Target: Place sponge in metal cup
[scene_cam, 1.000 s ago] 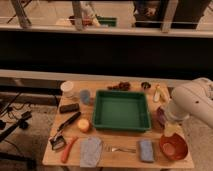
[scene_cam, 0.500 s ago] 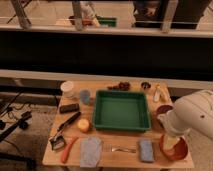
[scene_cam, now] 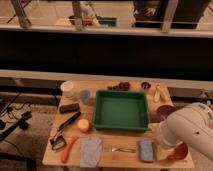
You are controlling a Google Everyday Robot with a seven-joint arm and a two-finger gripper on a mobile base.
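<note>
The sponge (scene_cam: 146,150), a small blue-grey block, lies near the table's front edge, right of a fork (scene_cam: 122,149). The metal cup (scene_cam: 145,85), small and dark, stands at the back of the table behind the green tray (scene_cam: 121,110). My white arm (scene_cam: 189,131) fills the right side of the table. My gripper (scene_cam: 158,140) is at the arm's lower left end, just right of the sponge and slightly above it, far from the metal cup.
A grey-blue cloth (scene_cam: 90,151), a carrot (scene_cam: 68,149), a brush (scene_cam: 65,131), an orange fruit (scene_cam: 83,125), a black block (scene_cam: 69,107), a white cup (scene_cam: 67,89) and a blue plastic cup (scene_cam: 85,96) lie left. A banana (scene_cam: 159,93), a purple bowl (scene_cam: 162,112) and an orange bowl (scene_cam: 179,151) are right.
My arm has moved down and left, from the table's right edge to the front right corner beside the sponge. It now covers much of the orange bowl. The objects have not moved.
</note>
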